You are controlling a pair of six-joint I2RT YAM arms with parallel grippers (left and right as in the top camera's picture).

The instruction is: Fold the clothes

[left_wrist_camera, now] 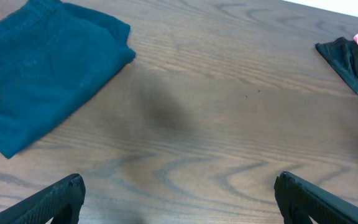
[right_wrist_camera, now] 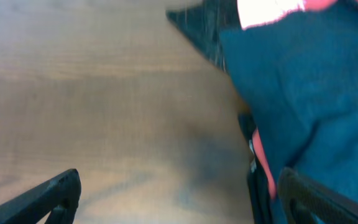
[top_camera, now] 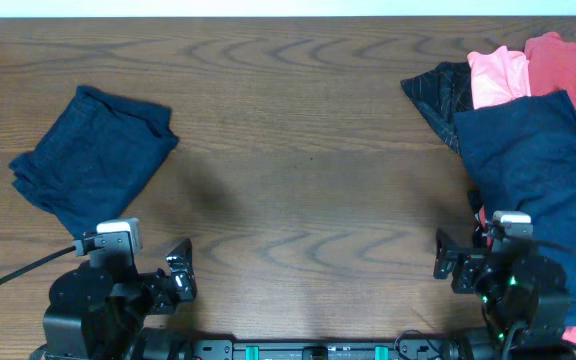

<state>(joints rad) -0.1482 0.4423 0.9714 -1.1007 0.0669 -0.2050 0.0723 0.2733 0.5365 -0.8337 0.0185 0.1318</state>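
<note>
A folded dark navy garment (top_camera: 93, 160) lies on the table at the left; it shows in the left wrist view (left_wrist_camera: 39, 68) at upper left. A heap of clothes sits at the right: a large navy piece (top_camera: 533, 165) on top, coral pink (top_camera: 496, 75), red (top_camera: 568, 70) and black (top_camera: 443, 90) pieces behind it. In the right wrist view the navy piece (right_wrist_camera: 316, 106) fills the right side. My left gripper (left_wrist_camera: 179, 196) is open and empty over bare wood near the front edge. My right gripper (right_wrist_camera: 179, 196) is open and empty, its right finger at the heap's edge.
The wooden table (top_camera: 308, 150) stretches between the folded garment and the heap. Both arm bases (top_camera: 98, 300) stand at the front edge, with a cable trailing off to the left.
</note>
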